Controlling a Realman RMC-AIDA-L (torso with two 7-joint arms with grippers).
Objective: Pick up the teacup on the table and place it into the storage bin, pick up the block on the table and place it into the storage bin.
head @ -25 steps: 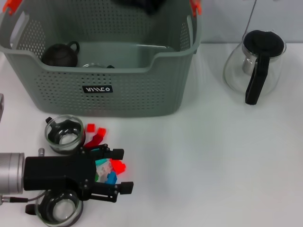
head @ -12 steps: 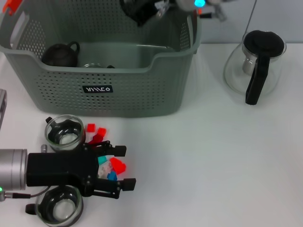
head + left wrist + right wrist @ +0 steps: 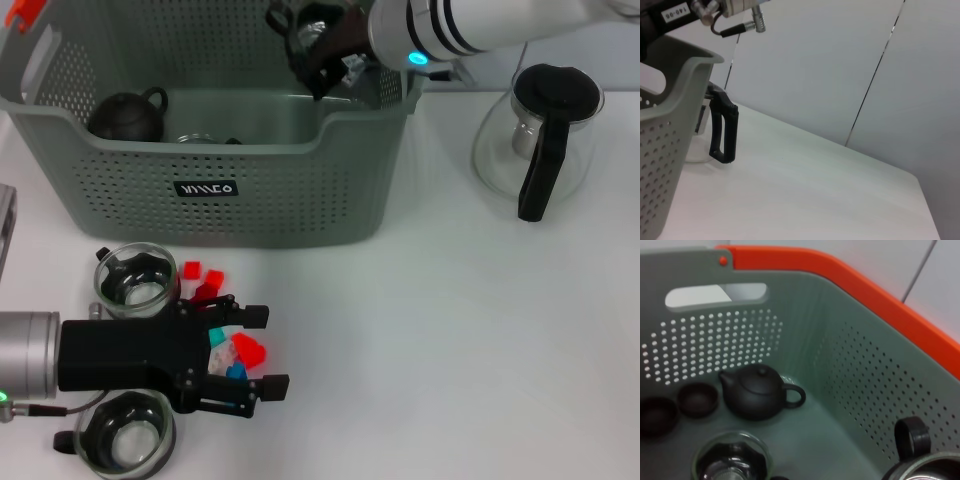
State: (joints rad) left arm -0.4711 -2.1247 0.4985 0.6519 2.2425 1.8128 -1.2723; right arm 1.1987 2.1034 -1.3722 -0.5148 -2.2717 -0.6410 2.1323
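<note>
White table: left end effector (open) hovers above blocks.

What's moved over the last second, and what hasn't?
The right gripper has come into view over the storage bin's far right corner. The left gripper barely moved, open above the coloured blocks. Bin, dark teapot, glass cups and glass pitcher stayed put.
</note>
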